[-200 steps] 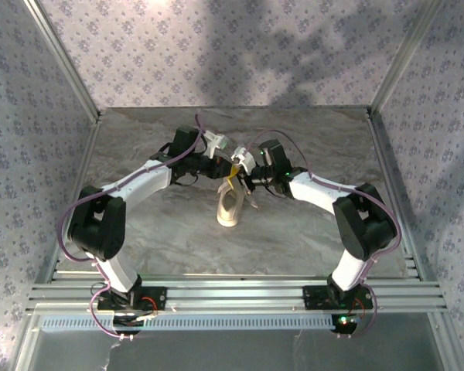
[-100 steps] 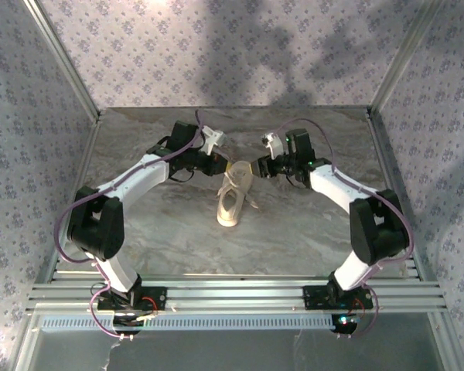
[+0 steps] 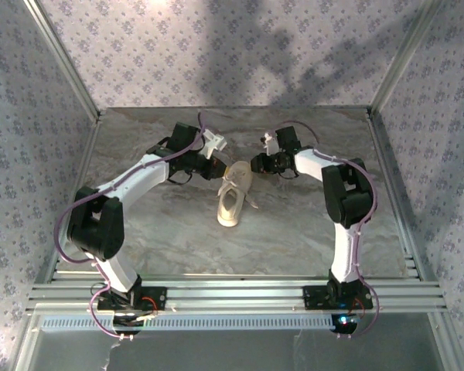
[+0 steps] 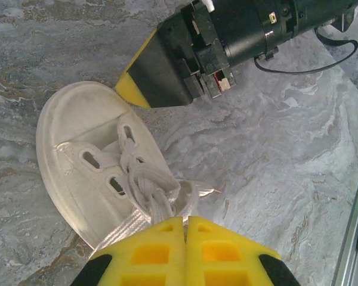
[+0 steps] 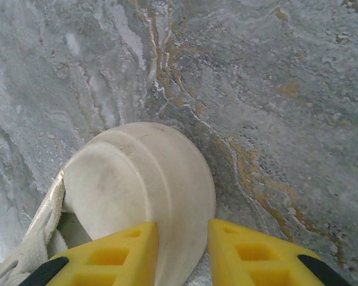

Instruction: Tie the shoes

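Since the sneaker (image 3: 233, 199) lies near the middle of the worktop (image 3: 309, 232) with its long axis running near to far and its toe cap (image 5: 143, 173) at the far end, both hands meet it at that far half. Its laces (image 4: 150, 189) bunch in a loose knot over the tongue. Just left of the sneaker, the left hand (image 4: 185, 221) sits nearest the knot, fingers pressed together and seemingly pinching a strand that runs into their tips. Off the sneaker's far right, the right hand (image 5: 182, 231) hovers with fingers parted, the toe cap under the gap, gripping nothing.
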You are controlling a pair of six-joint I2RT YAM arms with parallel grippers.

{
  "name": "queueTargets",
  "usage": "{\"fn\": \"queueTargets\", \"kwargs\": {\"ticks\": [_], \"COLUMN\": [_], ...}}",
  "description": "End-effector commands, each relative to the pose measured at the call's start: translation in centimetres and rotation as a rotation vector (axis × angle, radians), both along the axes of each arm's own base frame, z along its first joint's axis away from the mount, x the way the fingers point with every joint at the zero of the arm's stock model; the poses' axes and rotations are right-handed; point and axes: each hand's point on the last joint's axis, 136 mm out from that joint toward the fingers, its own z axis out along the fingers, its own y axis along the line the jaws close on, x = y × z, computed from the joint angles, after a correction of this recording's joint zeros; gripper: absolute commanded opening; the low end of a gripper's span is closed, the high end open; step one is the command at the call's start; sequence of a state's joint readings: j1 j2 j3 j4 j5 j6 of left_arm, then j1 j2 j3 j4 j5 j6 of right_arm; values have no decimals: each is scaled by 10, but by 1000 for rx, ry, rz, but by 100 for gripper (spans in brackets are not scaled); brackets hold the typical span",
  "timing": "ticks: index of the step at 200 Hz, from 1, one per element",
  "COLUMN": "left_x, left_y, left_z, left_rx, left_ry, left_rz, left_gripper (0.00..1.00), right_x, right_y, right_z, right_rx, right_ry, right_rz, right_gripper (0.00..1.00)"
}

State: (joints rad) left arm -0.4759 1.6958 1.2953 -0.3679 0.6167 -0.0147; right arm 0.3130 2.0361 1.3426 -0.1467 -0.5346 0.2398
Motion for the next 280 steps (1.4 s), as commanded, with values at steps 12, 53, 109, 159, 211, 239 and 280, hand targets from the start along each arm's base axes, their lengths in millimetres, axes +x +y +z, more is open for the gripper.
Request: {"fn": "queueTargets", "kwargs": {"ticks": [12, 53, 109, 159, 211, 239, 280], "left_x": [-5, -6, -8, -7, -7, -7, -7], "left_y": [-1, 0, 3, 6, 5, 5, 4], "left_z": [30, 27, 21, 23, 24, 24, 24], "left_rx": [-37, -35, -33, -38, -46, -46, -47], "left_ry": [-74, -71, -76, -90, -91, -88, -86], "left_rz": [-46, -50, -57, -68, -79, -86, -92], "left_gripper": [0, 0, 0, 0, 0, 0, 0], "right_x": [-18, -25, -52, -84, -84, -81, -79], "right_y": [31, 32, 22, 51, 60, 62, 67], "right_z": [3, 17, 59, 62, 57, 52, 45], "right_rx": [91, 117, 130, 180, 197, 173, 160], "right_ry": [37, 16, -14, 21, 42, 44, 54], "right_rz": [97, 136, 247, 434, 475, 480, 499], "right_gripper": [26, 30, 37, 36, 34, 34, 34]}}
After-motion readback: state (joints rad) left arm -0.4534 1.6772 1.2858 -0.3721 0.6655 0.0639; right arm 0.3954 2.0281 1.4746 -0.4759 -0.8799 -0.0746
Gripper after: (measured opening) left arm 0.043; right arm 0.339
